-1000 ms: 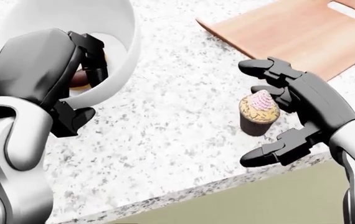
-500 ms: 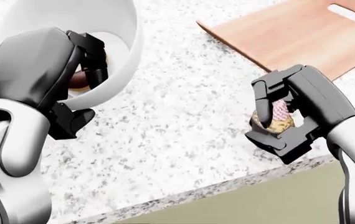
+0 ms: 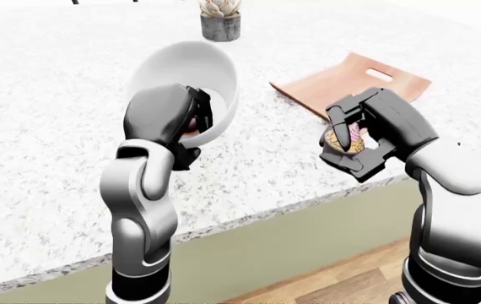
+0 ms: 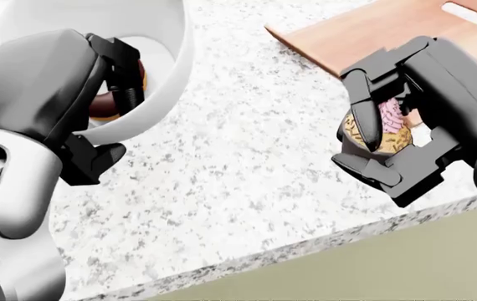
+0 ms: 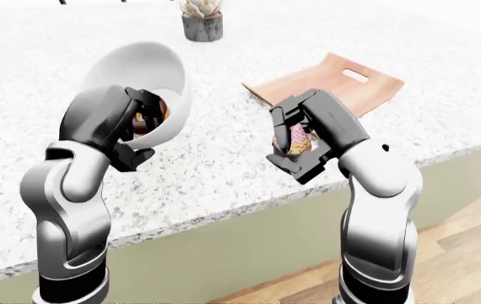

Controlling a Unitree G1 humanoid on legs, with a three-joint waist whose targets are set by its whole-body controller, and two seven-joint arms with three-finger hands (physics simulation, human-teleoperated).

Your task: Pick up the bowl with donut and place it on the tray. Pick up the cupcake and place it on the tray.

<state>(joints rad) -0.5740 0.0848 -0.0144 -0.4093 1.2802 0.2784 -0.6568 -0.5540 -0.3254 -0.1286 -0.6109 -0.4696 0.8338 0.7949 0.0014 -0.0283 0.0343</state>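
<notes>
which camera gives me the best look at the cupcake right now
The head view: the cupcake is largest there, pink frosting visible between the right hand's closed fingers. Both eye views show much of its top too, only smaller, in that hand.

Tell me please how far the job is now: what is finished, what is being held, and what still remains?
Nothing is on the wooden tray yet. Both pickups look done: the left hand grips the rim of the tilted white bowl with the donut inside, and the right hand is closed round the cupcake, which appears clear of the granite counter. Left to do: carry both to the tray and set them down.
</notes>
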